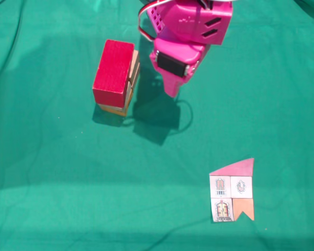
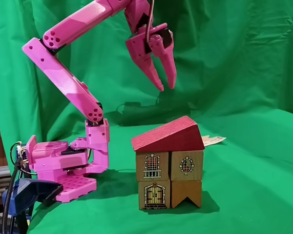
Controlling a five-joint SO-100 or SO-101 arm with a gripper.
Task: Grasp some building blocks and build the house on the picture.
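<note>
in a fixed view from the side, the pink arm's base (image 2: 63,168) sits at the far left on the green-draped desk (image 2: 249,195), with a blue clamp (image 2: 27,192) and dark cables beside it at the left edge. the arm rises up and arcs to the right, ending in the tool (image 2: 167,87), which hangs in the air above the house with its two pointed fingers aimed down. the fingertips sit close to each other with only a narrow gap, and nothing is held between them.

right of the base stands the house (image 2: 170,168). four tan cubes are stacked two by two: the upper left one carries a window drawing, the upper right one a small round window, the lower left one a door, and the lower right one an orange notched shape. a dark red sloped roof block (image 2: 168,135) lies across the top of them, its high edge to the right. the tool is well clear of the roof.

in a fixed view from above, the house (image 1: 115,76) shows left of centre as a red top with tan sides, and the tool (image 1: 171,90) is just to its right, apart from it. the picture (image 1: 232,192) lies flat on the green cloth at the near right, well apart from the house.
</note>
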